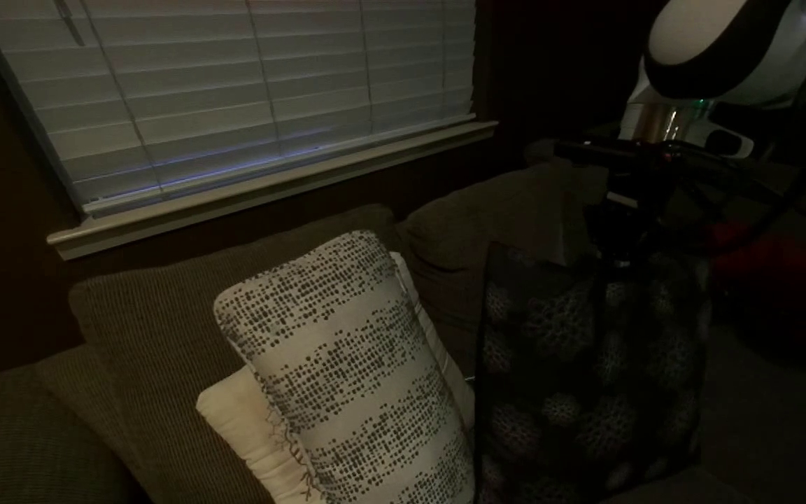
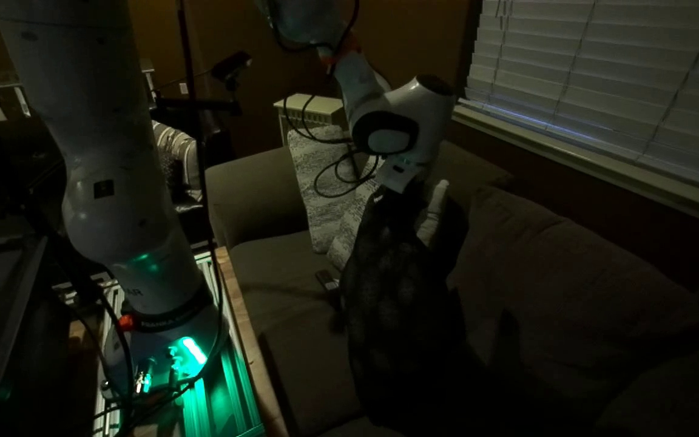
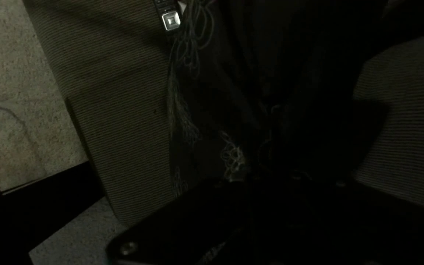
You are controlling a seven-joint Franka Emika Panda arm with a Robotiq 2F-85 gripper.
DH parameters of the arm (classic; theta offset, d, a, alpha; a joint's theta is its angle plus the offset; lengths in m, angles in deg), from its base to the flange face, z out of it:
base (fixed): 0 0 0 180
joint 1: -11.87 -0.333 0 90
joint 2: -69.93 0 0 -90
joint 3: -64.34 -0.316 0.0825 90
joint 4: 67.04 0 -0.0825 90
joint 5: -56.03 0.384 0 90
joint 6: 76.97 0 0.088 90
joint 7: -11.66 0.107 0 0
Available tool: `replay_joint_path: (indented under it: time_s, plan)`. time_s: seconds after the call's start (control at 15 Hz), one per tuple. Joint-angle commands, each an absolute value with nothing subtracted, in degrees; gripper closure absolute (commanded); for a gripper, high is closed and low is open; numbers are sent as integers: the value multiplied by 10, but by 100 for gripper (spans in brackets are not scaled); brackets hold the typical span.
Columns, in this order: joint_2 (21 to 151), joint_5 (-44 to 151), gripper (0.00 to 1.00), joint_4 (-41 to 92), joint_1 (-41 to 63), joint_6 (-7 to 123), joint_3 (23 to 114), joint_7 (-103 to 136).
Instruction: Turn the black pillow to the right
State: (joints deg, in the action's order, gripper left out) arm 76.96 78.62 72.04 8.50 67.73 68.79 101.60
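The black pillow [image 1: 606,371] with pale floral dots stands upright on the sofa seat in an exterior view. It also shows as a dark shape in an exterior view [image 2: 392,297]. My gripper [image 1: 616,262] points down at the pillow's top edge. In the wrist view the black pillow [image 3: 208,106] hangs beyond the jaws. Its folds run together at my gripper [image 3: 254,178], which looks shut on the fabric. The fingertips are very dark there. In an exterior view [image 2: 386,197] the gripper is mostly lost in shadow at the pillow's top.
A speckled white-and-grey pillow [image 1: 347,364] leans on a cream pillow [image 1: 242,413], to the left of the black one. The sofa back [image 1: 158,329] and windowsill [image 1: 270,192] lie behind. A black strap with a silver buckle lies on the seat beside the black pillow. Loose cables [image 2: 337,176] hang near the wrist.
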Motion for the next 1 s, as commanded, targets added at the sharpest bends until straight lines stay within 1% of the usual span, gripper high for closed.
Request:
replay_joint_path:
  time_s: [0.0,0.53,0.73,0.93]
  plan:
    - [680,792,99,778,86,734,671,1097]
    - [621,791,99,838,101,783,653,1229]
    - [624,792,99,859,117,823,656,1273]
    - [612,829,99,885,114,884,654,1229]
